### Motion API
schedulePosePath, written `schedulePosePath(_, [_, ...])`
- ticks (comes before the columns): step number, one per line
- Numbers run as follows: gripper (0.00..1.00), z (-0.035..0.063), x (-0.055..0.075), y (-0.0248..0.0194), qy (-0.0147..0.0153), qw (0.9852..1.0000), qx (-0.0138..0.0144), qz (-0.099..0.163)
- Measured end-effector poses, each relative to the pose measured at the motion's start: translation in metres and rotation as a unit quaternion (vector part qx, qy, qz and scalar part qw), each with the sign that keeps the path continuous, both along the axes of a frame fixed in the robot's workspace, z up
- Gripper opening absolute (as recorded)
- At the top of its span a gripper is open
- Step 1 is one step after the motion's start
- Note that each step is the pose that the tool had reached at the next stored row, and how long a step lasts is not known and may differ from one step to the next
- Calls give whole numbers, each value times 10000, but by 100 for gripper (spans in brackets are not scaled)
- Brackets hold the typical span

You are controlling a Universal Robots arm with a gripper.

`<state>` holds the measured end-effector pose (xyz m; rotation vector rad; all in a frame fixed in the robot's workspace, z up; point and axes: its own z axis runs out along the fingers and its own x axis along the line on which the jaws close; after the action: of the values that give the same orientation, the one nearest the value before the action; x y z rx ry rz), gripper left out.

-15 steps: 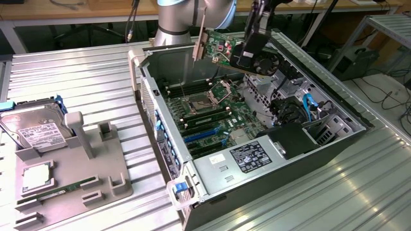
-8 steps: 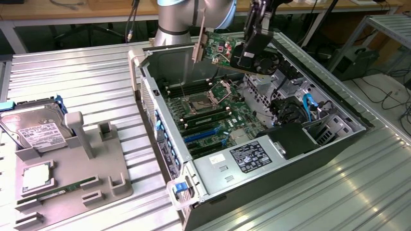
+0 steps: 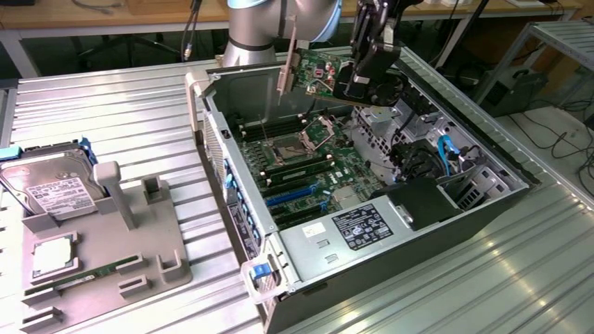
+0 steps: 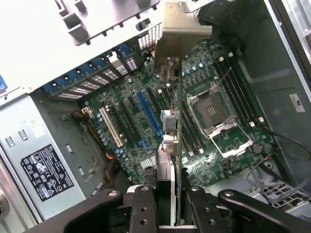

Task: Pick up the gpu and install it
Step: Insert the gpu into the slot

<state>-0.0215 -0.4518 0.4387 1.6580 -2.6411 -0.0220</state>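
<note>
The gpu (image 3: 316,73) is a flat card with a green board face and a pale metal bracket (image 3: 286,66) at one end. It hangs in the air above the open computer case (image 3: 209,132), over the motherboard (image 3: 307,174). My gripper (image 3: 360,82) is shut on the card's middle. In the wrist view the gpu (image 4: 178,141) is edge-on between my fingers (image 4: 144,208), bracket (image 4: 180,34) farthest from them. It is above the board, beside the blue expansion slot (image 4: 148,114) and apart from it.
On the exterior view's left a grey holder tray (image 3: 139,236) carries a silver hard drive (image 3: 51,184), a processor (image 3: 53,254) and a green memory stick (image 3: 93,273). Inside the case are a power supply (image 3: 362,226), blue cables (image 3: 446,156), and a processor socket (image 4: 211,109).
</note>
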Motion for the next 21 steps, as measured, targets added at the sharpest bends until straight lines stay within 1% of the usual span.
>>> schedulePosePath(5, [28,0,0,-1,0,9998,0,207])
schedulePosePath(9, [28,0,0,-2,0,9993,4,363])
schedulePosePath(12, [28,0,0,-3,0,9988,4,500])
schedulePosePath(17, [28,0,0,-3,0,9974,5,722])
schedulePosePath(21, [28,0,0,-3,0,9955,5,952])
